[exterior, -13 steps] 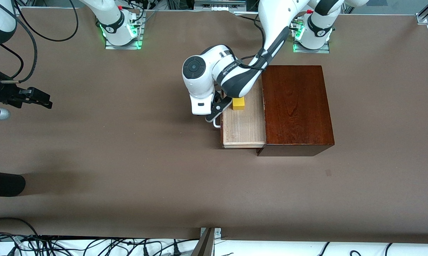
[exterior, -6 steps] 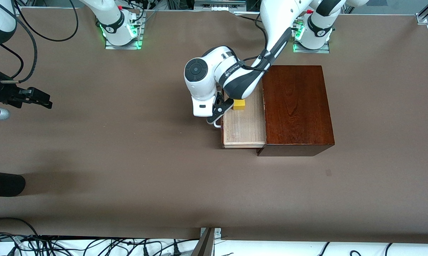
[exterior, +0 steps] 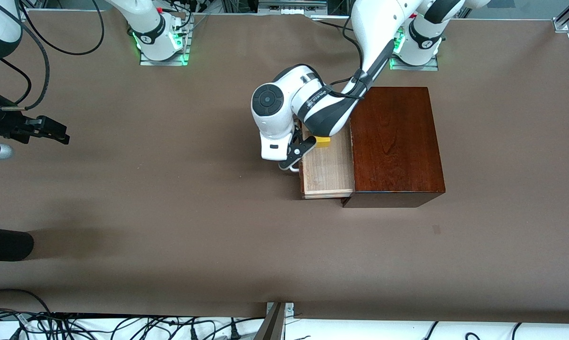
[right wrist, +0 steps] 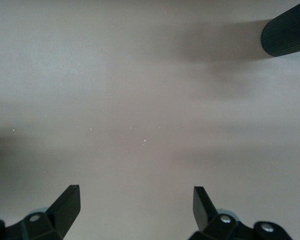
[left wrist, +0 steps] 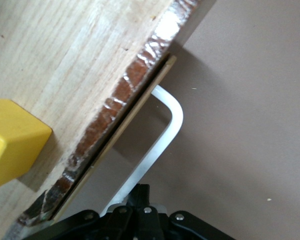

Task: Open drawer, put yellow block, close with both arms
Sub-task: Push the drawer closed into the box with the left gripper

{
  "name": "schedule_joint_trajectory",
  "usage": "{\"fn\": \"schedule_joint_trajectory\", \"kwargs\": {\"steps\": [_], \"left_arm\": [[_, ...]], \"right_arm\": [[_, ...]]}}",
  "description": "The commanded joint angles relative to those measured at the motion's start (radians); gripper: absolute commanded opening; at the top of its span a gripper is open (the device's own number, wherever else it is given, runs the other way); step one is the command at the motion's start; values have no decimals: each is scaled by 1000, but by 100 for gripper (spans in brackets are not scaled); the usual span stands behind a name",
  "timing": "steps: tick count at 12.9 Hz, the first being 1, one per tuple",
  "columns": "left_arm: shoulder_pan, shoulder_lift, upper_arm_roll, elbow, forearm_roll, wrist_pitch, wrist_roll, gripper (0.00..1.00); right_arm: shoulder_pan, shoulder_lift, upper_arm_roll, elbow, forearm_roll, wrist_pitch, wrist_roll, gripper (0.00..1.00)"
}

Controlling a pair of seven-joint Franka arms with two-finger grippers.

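Observation:
The drawer (exterior: 327,172) stands partly out of the dark wooden box (exterior: 395,141), toward the right arm's end. The yellow block (exterior: 323,141) lies in the drawer, half hidden under the left arm; it also shows in the left wrist view (left wrist: 10,145). My left gripper (exterior: 296,154) is shut and its fingers press against the white handle (left wrist: 165,135), as the left wrist view (left wrist: 146,192) shows. My right gripper (exterior: 53,131) waits open and empty over bare table at the right arm's end; it also shows in the right wrist view (right wrist: 135,192).
A black cylinder (exterior: 5,243) lies at the table's edge at the right arm's end, nearer to the camera than my right gripper; it also shows in the right wrist view (right wrist: 287,32). Cables (exterior: 124,326) run along the near edge.
The left gripper has moved toward the box and the drawer has slid farther in, carrying the yellow block. The right arm has not moved.

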Motion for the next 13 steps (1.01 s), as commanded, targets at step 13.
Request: {"fn": "schedule_joint_trajectory", "kwargs": {"steps": [13], "left_arm": [[150, -45, 16, -30, 22, -136, 222, 0]], "right_arm": [[-1, -5, 7, 8, -9, -4, 13, 100]]}}
